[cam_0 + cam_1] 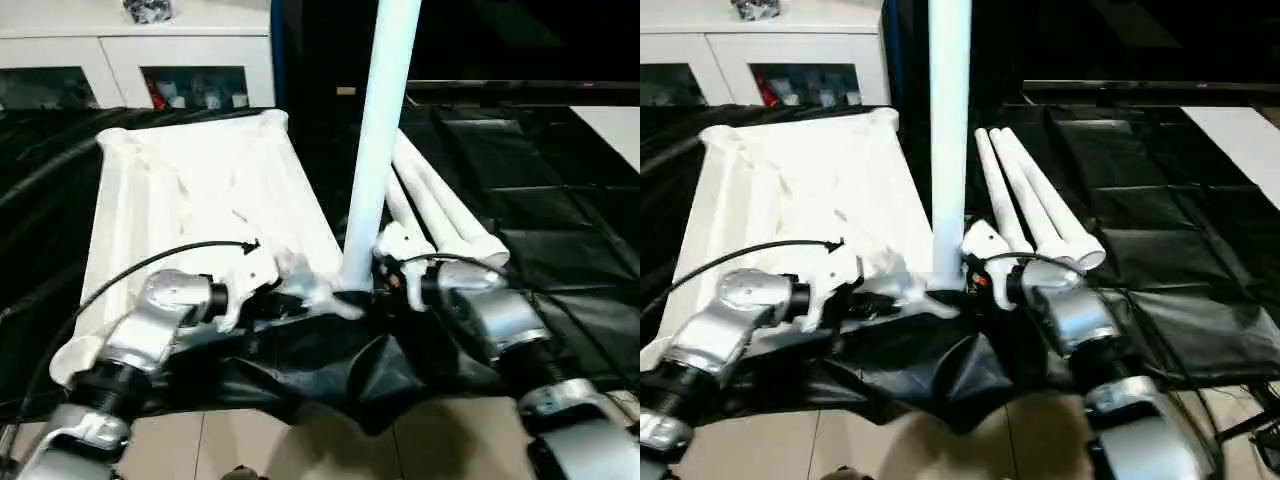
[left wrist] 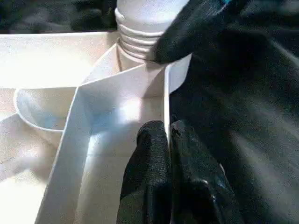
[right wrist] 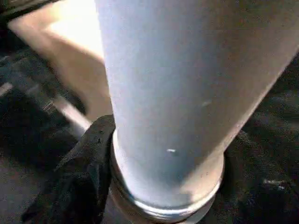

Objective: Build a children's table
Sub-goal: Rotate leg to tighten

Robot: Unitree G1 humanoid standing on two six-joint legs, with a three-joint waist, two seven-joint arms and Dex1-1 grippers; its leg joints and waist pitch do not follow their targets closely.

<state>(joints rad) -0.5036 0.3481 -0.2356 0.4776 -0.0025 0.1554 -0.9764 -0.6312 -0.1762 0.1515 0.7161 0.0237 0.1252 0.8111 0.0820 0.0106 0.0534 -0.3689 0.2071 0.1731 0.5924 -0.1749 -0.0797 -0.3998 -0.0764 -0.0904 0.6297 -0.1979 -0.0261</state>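
Note:
The children's table top (image 1: 200, 190) lies upside down on black cloth, ribbed underside up. One white leg (image 1: 380, 130) stands upright in its near right corner socket, and its threaded base (image 2: 135, 37) shows at the socket. My left gripper (image 2: 168, 135) is shut on the thin rim wall of the top, just beside that corner. My right gripper (image 1: 385, 270) sits at the foot of the upright leg (image 3: 177, 93), with the leg close in front of it. Three more white legs (image 1: 440, 210) lie side by side on the cloth to the right.
Black cloth (image 1: 560, 200) covers the work surface and hangs over its near edge above the tiled floor (image 1: 300, 440). A white cabinet (image 1: 130, 70) with glass doors stands at the back left. A white surface (image 1: 615, 125) shows at the far right.

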